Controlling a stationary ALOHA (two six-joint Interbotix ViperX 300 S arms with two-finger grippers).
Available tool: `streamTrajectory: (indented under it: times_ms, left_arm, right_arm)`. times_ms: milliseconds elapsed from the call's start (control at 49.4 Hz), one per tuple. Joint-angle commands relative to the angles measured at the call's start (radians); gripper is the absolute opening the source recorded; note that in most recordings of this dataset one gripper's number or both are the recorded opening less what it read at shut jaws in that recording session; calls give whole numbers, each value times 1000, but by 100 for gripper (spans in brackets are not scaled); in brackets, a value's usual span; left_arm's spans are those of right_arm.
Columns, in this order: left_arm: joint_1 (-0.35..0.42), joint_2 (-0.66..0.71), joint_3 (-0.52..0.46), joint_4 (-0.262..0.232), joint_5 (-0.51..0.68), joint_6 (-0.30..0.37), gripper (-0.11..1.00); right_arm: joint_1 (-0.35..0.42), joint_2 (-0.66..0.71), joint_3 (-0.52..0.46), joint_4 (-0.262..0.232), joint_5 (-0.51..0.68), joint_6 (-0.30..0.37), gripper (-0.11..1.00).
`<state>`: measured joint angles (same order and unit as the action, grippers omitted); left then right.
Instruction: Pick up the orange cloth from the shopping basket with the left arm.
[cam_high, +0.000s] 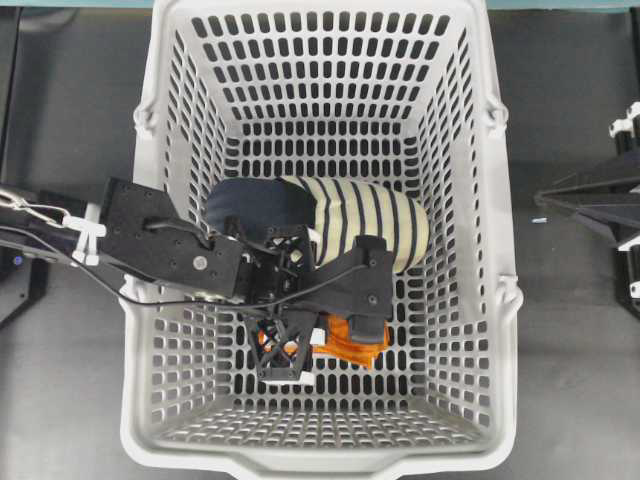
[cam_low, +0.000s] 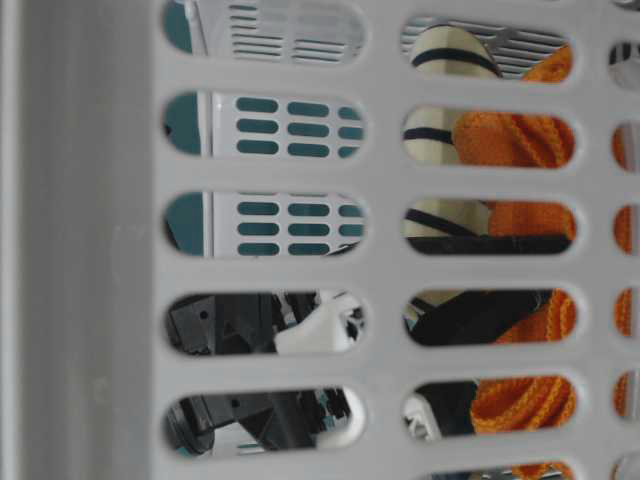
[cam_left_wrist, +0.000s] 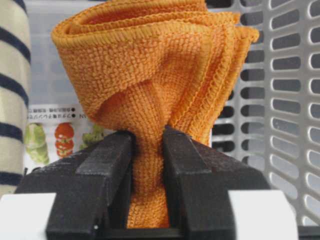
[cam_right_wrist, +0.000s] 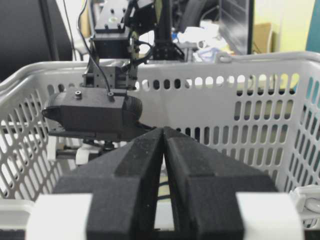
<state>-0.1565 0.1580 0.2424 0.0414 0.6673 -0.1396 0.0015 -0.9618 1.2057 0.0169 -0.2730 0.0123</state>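
The left gripper (cam_left_wrist: 147, 150) is pinching the cloth (cam_left_wrist: 150, 65) inside the basket (cam_high: 480, 250), beside the slipper (cam_high: 340, 220); the right gripper (cam_right_wrist: 163, 142) is sitting closed outside.

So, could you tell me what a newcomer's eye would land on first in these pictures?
Probably the orange cloth, bunched up and pinched between the fingers of the left claw, filling the left wrist view. From overhead, the big grey basket takes up most of the frame, with a striped slipper lying across its middle just above the cloth. The right claw sits shut outside the basket.
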Motion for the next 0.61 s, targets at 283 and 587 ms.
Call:
streamTrajectory:
  times_ms: [283,587]
  left_arm:
    - [0,-72,-115,3,97,9,15]
    - [0,-115,-370,3,377,37,15]
  right_arm:
    - [-2,3,-6,5,5,2,0]
    - [-2,0,-6,6,5,2,0]
